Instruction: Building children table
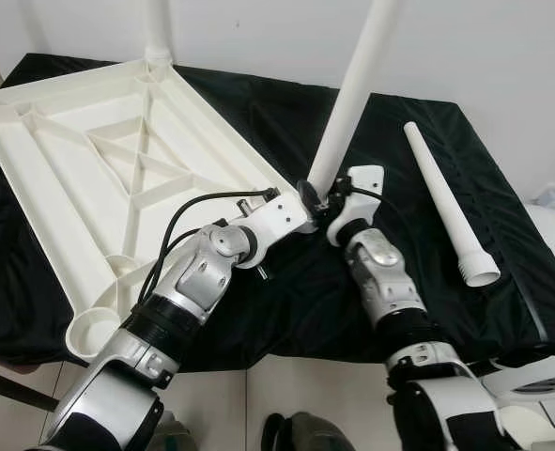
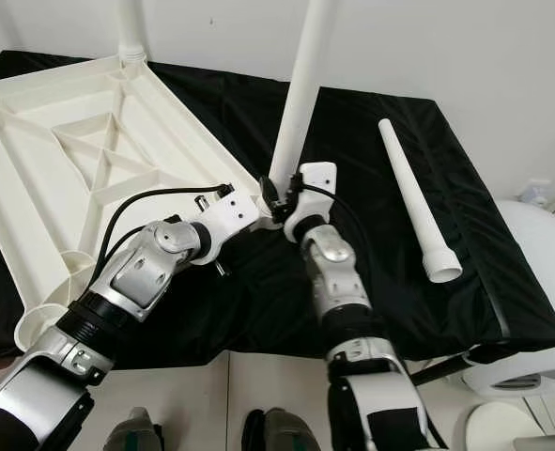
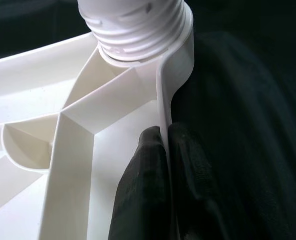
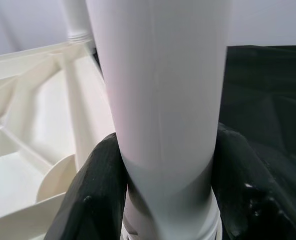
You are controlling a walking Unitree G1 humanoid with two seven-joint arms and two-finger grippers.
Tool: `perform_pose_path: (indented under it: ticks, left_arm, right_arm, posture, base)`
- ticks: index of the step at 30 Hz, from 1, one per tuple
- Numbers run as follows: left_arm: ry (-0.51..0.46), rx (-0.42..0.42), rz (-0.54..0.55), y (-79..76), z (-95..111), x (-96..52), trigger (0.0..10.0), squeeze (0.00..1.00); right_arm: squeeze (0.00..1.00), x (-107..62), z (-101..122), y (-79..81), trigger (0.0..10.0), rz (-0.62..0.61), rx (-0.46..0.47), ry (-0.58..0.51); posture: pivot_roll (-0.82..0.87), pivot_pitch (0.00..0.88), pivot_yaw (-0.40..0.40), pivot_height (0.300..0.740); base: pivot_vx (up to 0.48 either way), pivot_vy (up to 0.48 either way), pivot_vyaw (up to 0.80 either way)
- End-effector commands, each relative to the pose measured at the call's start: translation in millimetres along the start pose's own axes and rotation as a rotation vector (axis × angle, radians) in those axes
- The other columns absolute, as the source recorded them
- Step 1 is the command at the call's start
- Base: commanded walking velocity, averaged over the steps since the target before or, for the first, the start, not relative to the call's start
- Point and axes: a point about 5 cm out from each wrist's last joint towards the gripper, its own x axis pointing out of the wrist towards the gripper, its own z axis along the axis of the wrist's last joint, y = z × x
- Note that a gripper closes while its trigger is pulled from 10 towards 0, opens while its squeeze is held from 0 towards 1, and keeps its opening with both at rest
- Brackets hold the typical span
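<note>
**At the near right corner of the upturned tabletop, both grippers clamped**

Around the base of the standing leg, the right gripper is closed, its two black fingers pressed against opposite sides of the smooth white tube, just above the threaded collar. Beside it, the left gripper pinches the thin side wall of the tabletop, one finger inside the rim and one outside, just short of the ribbed socket where the leg screws in.

That tabletop lies underside up, a glossy white plastic moulding with a raised rim, diagonal stiffening ribs and round sockets at its corners. Its near left socket sits open at 7 o'clock, hanging over the front edge of the support. Another leg stands in the far corner at 11 o'clock.

At 3 o'clock from the grippers, a loose leg lies well apart on the black cloth, tapered, with its wide open end toward the robot. Cloth between the two is bare and slightly rumpled, draping over the front edge above a pale tiled floor
</note>
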Motion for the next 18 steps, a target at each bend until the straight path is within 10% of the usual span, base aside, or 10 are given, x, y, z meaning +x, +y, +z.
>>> perform_pose_path:
  ticks: [1, 18]
  left_arm:
    - [-0.021, 0.022, -0.087, -20.0, 7.1, 5.7, 10.0, 0.00]
    - [-0.022, 0.023, -0.087, -21.2, 7.9, 6.8, 10.0, 0.00]
  right_arm:
    - [0.00, -0.2, -4.0, 3.2, 10.0, -0.063, -0.001, 0.034]
    - [0.00, -4.2, 1.4, 22.2, 10.0, -0.163, -0.005, 0.029]
  posture:
    - [0.08, 0.011, -0.123, 0.740]
    - [0.08, 0.004, -0.130, 0.740]
  base:
    - [0.000, 0.000, 0.00]
    - [0.000, 0.000, 0.00]
